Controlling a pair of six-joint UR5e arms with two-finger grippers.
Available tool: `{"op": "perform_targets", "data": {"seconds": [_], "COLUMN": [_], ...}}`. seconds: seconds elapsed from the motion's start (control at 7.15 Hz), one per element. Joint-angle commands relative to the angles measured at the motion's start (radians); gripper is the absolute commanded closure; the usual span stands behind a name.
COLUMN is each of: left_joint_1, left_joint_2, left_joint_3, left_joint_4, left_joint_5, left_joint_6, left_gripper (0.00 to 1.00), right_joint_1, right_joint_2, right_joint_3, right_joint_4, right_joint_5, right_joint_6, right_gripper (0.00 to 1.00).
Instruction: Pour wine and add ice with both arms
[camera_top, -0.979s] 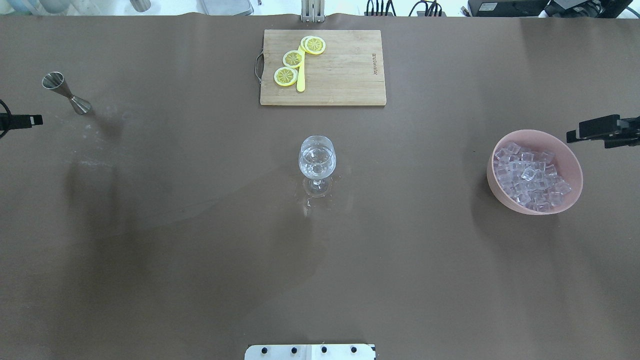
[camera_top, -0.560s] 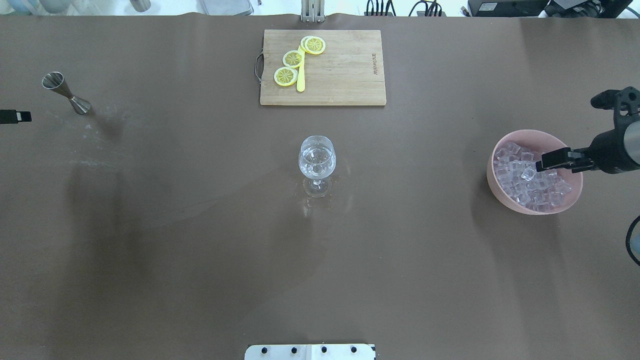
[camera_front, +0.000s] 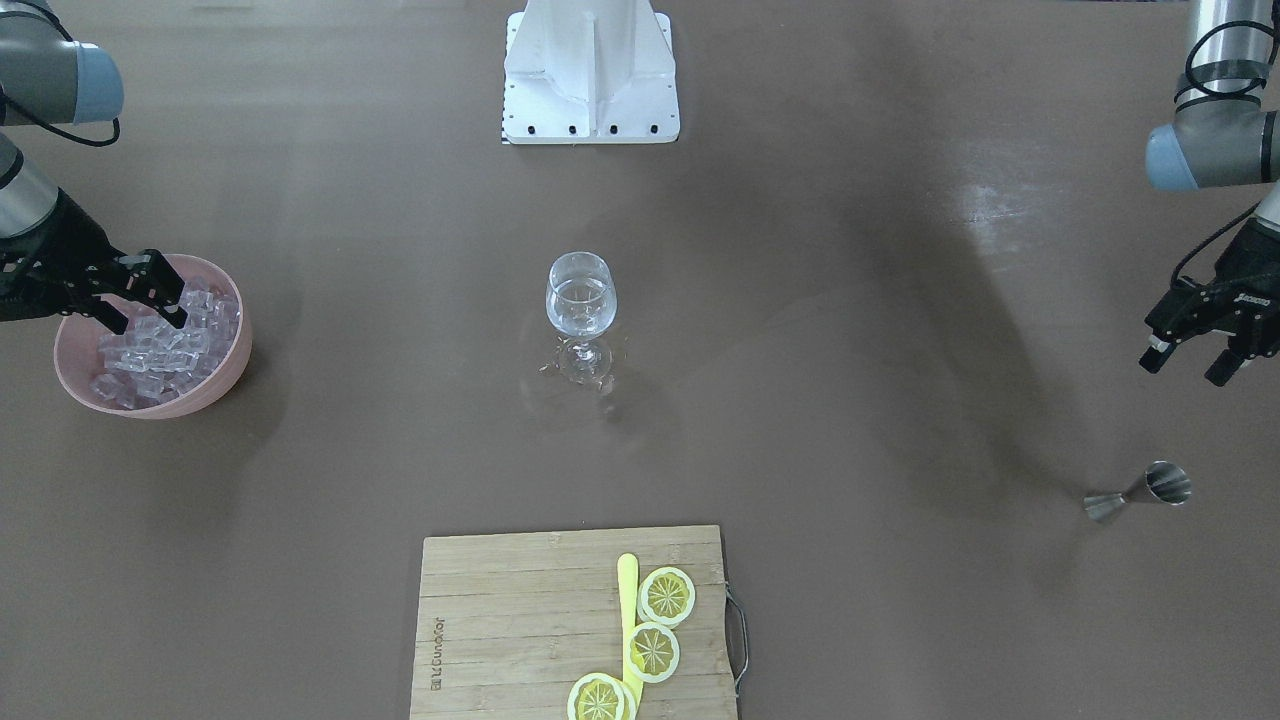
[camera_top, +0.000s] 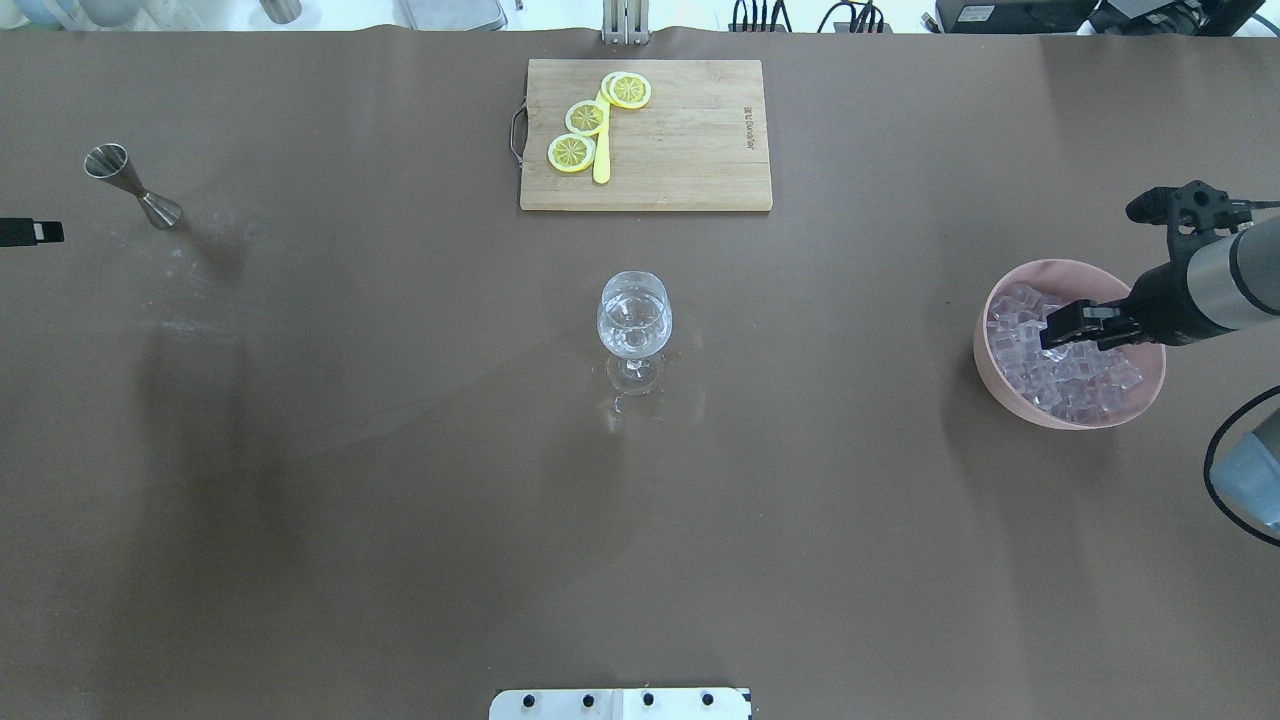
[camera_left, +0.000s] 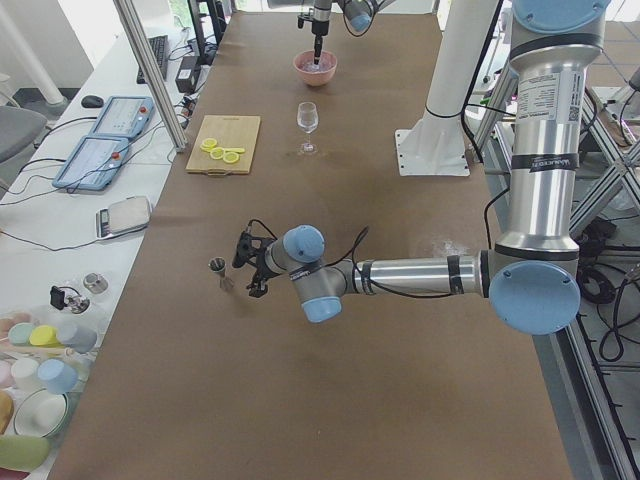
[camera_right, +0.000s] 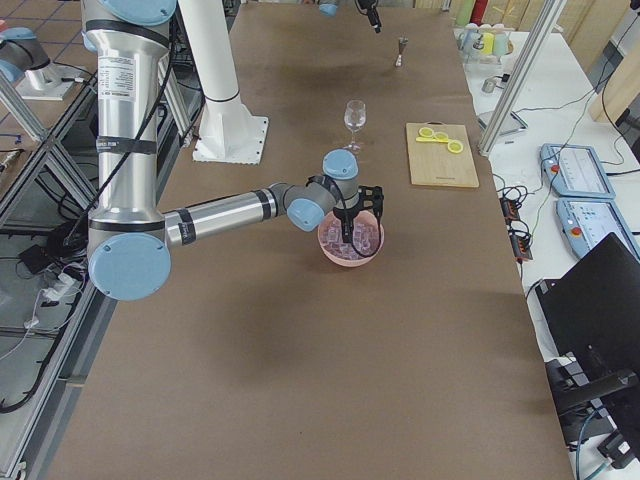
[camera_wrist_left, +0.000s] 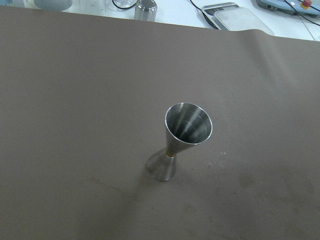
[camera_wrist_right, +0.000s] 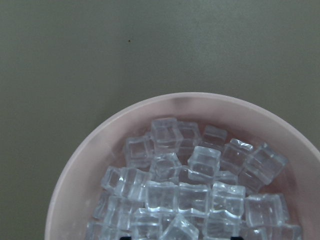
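Observation:
A stemmed glass (camera_top: 634, 315) stands mid-table with a little clear wine (camera_front: 580, 306) in it. A pink bowl (camera_top: 1000, 390) holds a pile of clear ice cubes (camera_top: 1075, 385), also seen in the right wrist view (camera_wrist_right: 195, 185). My right gripper (camera_top: 1052, 330) is open and empty, hovering over the ice inside the bowl's rim (camera_front: 150, 308). A steel jigger (camera_top: 133, 185) stands upright at the far left; its cup looks empty in the left wrist view (camera_wrist_left: 182, 140). My left gripper (camera_front: 1183, 370) is open and empty, apart from the jigger (camera_front: 1140, 493).
A wooden cutting board (camera_top: 690, 140) with lemon slices and a yellow knife lies at the table's far edge. Small wet marks lie around the glass's foot (camera_top: 620, 405). The white base block (camera_front: 590, 70) is at the robot's side.
My right gripper has moved from beyond the bowl's far right rim to over the ice. My left gripper has drawn back slightly towards the left edge.

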Motion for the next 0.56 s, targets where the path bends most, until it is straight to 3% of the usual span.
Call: {"op": "perform_targets", "data": {"seconds": [0.0,0.14,0.42], "left_joint_1": [-0.001,-0.001,-0.001], "left_joint_2": [0.0,0.001,0.001], "left_joint_3": [-0.004,-0.004,-0.004], "left_joint_4": [0.0,0.0,-0.001], "left_joint_5": [0.0,0.002,0.005], "left_joint_6": [0.0,0.0,0.0], "left_gripper": [0.01,0.01,0.01], "right_joint_1": [-0.007,-0.009,-0.012], "right_joint_2": [0.005,0.013,0.015], "right_joint_3": [-0.001,-0.002,-0.004], "right_joint_4": [-0.027,-0.029,-0.029], "right_joint_5": [-0.005,-0.005,-0.007], "right_joint_6": [0.001,0.001,0.001], "right_gripper": [0.35,0.42,0.73]}}
